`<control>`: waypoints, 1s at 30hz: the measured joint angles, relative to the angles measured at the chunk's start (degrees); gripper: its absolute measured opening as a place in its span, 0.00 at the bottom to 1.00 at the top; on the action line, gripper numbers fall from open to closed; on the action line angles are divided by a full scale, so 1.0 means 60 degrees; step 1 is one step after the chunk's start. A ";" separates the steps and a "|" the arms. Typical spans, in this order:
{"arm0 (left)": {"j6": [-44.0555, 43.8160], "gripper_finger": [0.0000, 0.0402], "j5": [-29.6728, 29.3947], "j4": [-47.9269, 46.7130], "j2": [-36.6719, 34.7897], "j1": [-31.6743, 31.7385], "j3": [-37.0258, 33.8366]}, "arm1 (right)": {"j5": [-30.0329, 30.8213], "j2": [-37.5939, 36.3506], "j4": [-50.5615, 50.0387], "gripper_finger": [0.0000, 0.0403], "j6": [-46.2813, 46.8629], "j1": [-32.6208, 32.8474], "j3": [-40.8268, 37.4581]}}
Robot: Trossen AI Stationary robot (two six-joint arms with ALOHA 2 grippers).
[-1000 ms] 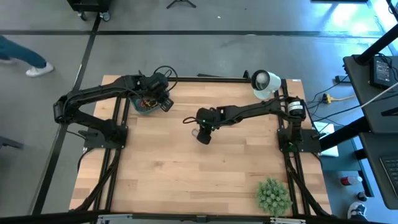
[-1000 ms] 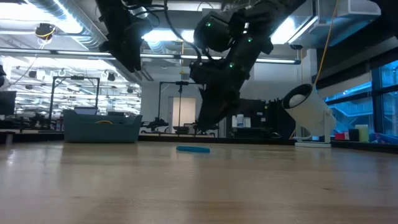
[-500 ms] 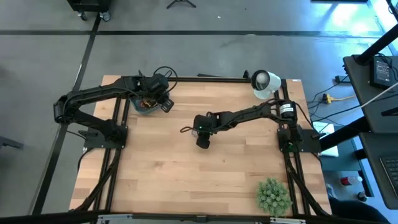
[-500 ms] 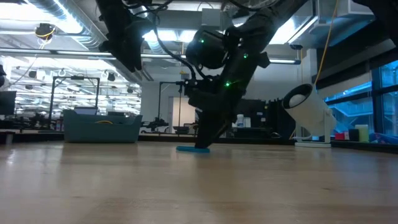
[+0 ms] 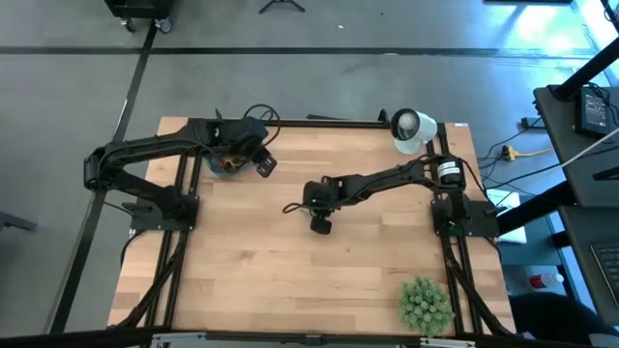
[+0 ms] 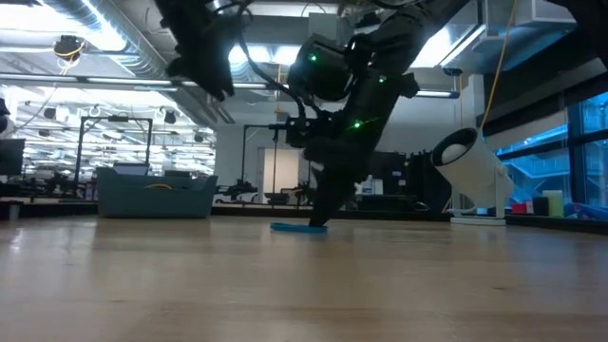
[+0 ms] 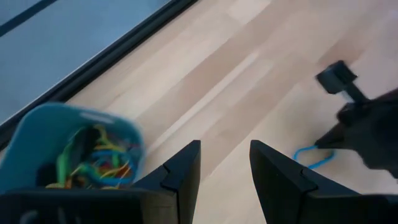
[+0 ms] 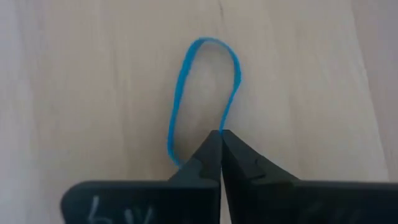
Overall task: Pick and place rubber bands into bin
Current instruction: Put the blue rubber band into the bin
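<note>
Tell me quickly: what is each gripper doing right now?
Left gripper: open, empty, beside the bin.
Right gripper: shut on the blue rubber band, down at the table.

The pale wooden table (image 5: 290,271) carries the teal bin (image 5: 228,165), a blue rubber band (image 8: 202,93), a white cup-like object (image 5: 411,130) and a spiky green ball (image 5: 426,305).

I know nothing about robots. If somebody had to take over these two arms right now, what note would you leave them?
Right gripper: shut, pinching the blue rubber band, which lies on the table mid-table.
Left gripper: open, empty, beside the bin.
Done: many coloured bands already lie in the bin.
Still to do: lift the blue band, carry it to the bin, release it there.
</note>
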 joint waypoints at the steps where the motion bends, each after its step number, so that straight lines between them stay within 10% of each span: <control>1: 0.0000 0.33 -0.0016 0.0132 0.0000 -0.0099 0.0000 | -0.0049 -0.0137 -0.0084 0.01 -0.0028 -0.0039 -0.0030; 19: 0.0035 0.41 -0.0783 0.3286 0.0666 -0.2448 -0.0007 | -0.0199 -0.4760 -0.0606 0.00 -0.1450 -0.0990 0.0008; 30: 0.1961 0.48 -0.0272 0.6809 0.2238 -0.2625 -0.0004 | -0.0159 -0.5306 -0.1374 0.00 -0.1410 -0.0921 0.0019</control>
